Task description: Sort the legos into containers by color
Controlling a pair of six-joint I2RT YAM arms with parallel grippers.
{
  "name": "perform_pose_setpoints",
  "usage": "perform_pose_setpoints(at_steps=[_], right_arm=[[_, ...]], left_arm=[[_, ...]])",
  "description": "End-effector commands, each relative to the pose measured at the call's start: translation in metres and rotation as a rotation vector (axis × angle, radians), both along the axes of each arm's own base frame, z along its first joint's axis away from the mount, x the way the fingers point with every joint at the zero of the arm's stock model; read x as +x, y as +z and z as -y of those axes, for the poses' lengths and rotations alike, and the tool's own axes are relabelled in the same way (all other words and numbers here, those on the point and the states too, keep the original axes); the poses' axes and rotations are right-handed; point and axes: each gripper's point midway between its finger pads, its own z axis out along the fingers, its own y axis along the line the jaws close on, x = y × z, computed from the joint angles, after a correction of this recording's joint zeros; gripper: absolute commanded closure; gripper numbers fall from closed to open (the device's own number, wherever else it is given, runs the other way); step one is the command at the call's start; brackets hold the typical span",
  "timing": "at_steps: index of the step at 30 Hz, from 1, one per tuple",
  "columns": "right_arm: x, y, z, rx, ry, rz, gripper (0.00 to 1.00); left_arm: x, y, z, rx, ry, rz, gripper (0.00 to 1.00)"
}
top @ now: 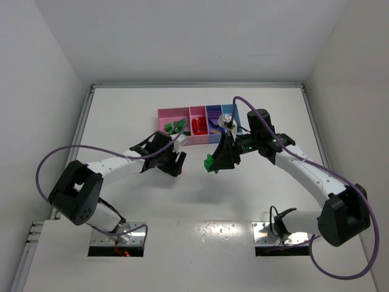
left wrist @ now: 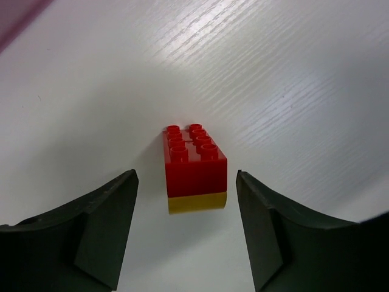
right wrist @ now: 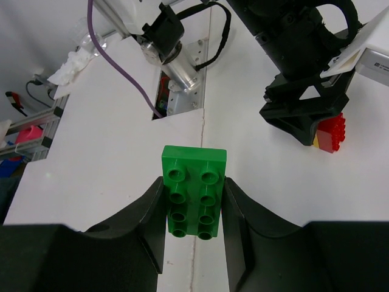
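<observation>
White counter carries bins partly filled with green bricks and red bricks; right tool clamps a green brick aloft, left tool stands open astride an unsorted red-on-yellow stack.

Four bins and two arms; legos too small to count.

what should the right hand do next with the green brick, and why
Probably swing the right hand across to the wide pink bin and lower there: it is shut on a green brick, and that bin already holds green bricks.
</observation>
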Motion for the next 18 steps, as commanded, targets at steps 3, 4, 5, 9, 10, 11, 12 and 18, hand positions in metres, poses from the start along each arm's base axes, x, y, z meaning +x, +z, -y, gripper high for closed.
perform_pose_setpoints(at_steps=[3,4,5,9,10,11,12,18], right_arm=[[-0.001,0.013,0.000,0.038,0.021,0.079,1.00],[-0.001,0.013,0.000,0.038,0.021,0.079,1.00],[-0.002,0.010,0.001,0.034,0.021,0.070,1.00],[-0.002,0.010,0.001,0.034,0.021,0.070,1.00],[-0.002,0.010,0.001,0.034,0.021,0.070,1.00],[-0.002,0.008,0.001,0.036,0.021,0.074,1.00],[0.000,0.008,0.002,0.033,0.009,0.061,1.00],[0.001,0.021,0.003,0.113,0.058,0.032,1.00]], left_arm=[[0.006,0.030,0.019,-0.092,-0.052,0.056,0.27],[0.005,0.035,0.020,-0.102,-0.065,0.069,0.27],[0.003,0.040,0.023,-0.120,-0.077,0.073,0.27],[-0.004,0.071,0.030,-0.193,-0.145,0.142,0.25],[-0.007,0.079,0.032,-0.216,-0.160,0.155,0.25],[-0.011,0.084,0.033,-0.229,-0.187,0.172,0.25],[-0.018,0.101,0.034,-0.271,-0.234,0.204,0.25],[-0.092,0.154,0.056,-0.604,-0.656,0.123,0.25]])
